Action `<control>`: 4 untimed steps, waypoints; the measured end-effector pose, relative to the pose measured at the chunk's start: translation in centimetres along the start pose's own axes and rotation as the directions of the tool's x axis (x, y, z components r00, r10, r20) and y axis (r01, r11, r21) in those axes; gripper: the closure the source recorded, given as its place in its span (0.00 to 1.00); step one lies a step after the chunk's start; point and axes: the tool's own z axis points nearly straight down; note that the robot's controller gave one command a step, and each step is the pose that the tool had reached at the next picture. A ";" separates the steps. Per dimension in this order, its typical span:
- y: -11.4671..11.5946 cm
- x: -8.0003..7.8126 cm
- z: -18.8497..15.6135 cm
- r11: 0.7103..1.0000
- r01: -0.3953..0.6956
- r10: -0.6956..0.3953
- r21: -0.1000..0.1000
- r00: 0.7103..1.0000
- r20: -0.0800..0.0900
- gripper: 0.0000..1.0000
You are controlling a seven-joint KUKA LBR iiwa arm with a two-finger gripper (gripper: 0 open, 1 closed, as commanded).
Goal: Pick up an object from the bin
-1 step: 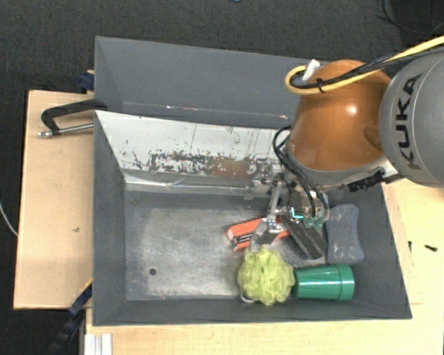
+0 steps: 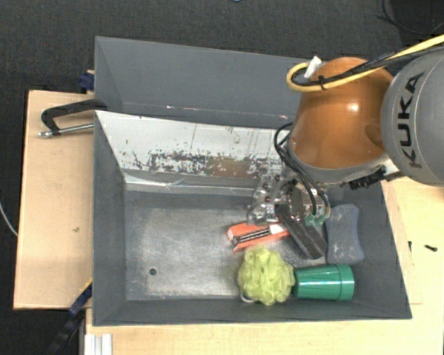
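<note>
My gripper (image 2: 288,219) hangs low over the right half of the bin, under the orange cover. Directly at its lower left lies a flat orange-red thing with a black strip (image 2: 255,234), touching or nearly touching the gripper; whether it is gripped I cannot tell. A fluffy yellow-green ball (image 2: 265,276) rests just in front of that, near the bin's front wall. A green cylinder (image 2: 324,282) lies on its side against the ball's right. A grey-blue block (image 2: 345,233) sits to the gripper's right by the bin's right wall.
The arm comes in from the upper right and hides the bin's back right corner. The left half of the bin floor is bare grey metal with a small dark spot (image 2: 152,272).
</note>
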 end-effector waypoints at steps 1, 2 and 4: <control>0.0 0.0 0.0 1.000 0.000 0.000 0.000 1.000 0.000 1.00; -0.1 2.0 8.9 0.999 0.047 -0.047 0.000 0.999 -0.002 0.00; -4.7 0.6 13.8 0.993 0.118 -0.117 -0.011 0.991 0.070 1.00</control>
